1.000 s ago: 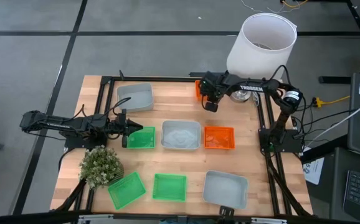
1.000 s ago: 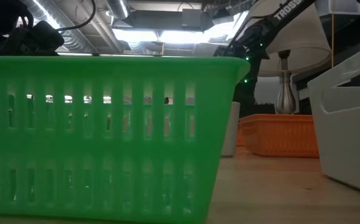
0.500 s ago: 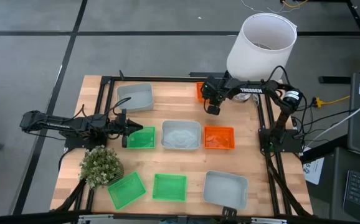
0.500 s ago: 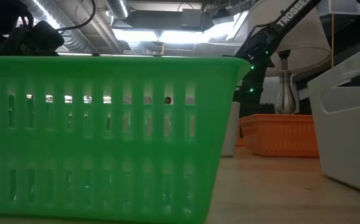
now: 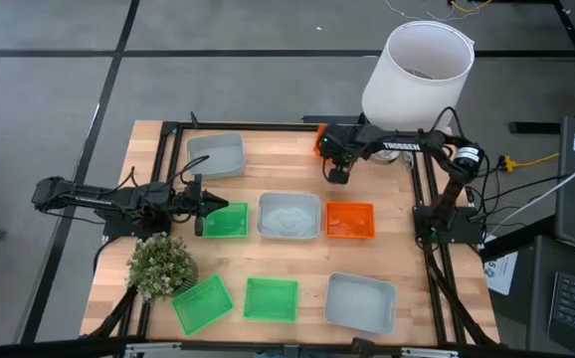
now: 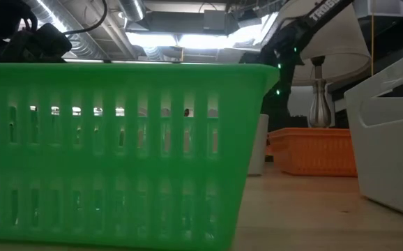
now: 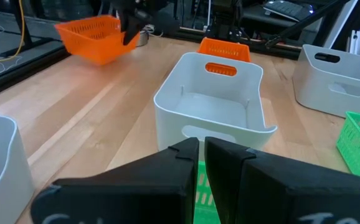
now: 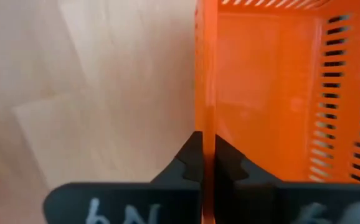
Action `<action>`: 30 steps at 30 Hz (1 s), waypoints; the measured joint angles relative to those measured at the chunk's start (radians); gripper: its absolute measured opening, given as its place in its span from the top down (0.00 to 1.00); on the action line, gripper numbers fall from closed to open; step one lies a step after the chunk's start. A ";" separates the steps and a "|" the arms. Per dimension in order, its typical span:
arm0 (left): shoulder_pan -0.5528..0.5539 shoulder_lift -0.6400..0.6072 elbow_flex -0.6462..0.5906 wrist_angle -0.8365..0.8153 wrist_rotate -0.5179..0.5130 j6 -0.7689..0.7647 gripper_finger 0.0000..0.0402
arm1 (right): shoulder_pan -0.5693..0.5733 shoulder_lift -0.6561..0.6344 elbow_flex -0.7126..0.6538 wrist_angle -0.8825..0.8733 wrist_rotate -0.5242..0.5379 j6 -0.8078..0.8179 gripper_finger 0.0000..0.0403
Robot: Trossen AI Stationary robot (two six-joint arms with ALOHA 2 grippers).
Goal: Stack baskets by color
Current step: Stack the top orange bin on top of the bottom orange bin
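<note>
The wooden table [image 5: 278, 189] is being seen from above, filling the middle of the frame, with a big white lampshade [image 5: 417, 72] being seen at its upper right corner. Just left of the lampshade, the right gripper [image 5: 337, 171] is being held over the top edge of the table, its fingers [image 8: 192, 163] being pressed shut on the wall of an orange basket [image 5: 319, 142], which is being shown tilted and lifted off the wood in the left wrist view. Across the centre of the frame a row is being formed by a green basket [image 5: 225, 221], a grey-blue basket [image 5: 289, 216] and a second orange basket [image 5: 350, 220], each just beside the next. The left gripper [image 5: 206, 207] is being held at the left end of that row, its fingers being kept nearly together over the rim of the green basket; whether the rim is being gripped cannot be told. Another grey-blue basket [image 5: 216, 155] is being seen in the upper left of the table. Along the bottom of the frame, two more green baskets [image 5: 203, 303] [image 5: 271, 299] and a third grey-blue basket [image 5: 360, 303] are being seen well apart from the grippers. A small bushy plant [image 5: 160, 266] is being seen at the lower left, just above the tilted green basket.
</note>
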 joint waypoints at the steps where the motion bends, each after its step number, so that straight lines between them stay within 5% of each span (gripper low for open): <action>1: 0.000 0.000 0.000 0.000 0.000 0.000 0.95 | 0.015 -0.011 0.015 -0.013 0.008 0.000 0.99; 7: 0.000 0.000 0.000 0.000 0.000 0.000 0.95 | 0.143 -0.127 0.102 -0.160 -0.020 0.068 1.00; 17: 0.000 0.000 0.000 0.000 0.000 -0.002 0.95 | 0.544 -0.397 0.105 -0.435 -0.025 0.502 1.00; 24: 0.000 0.000 0.000 0.000 0.000 -0.007 0.95 | 0.827 -0.403 0.086 -0.483 0.112 0.738 1.00; 30: 0.000 0.000 0.000 0.000 0.000 -0.007 0.95 | 0.883 -0.398 -0.058 -0.450 0.131 0.804 1.00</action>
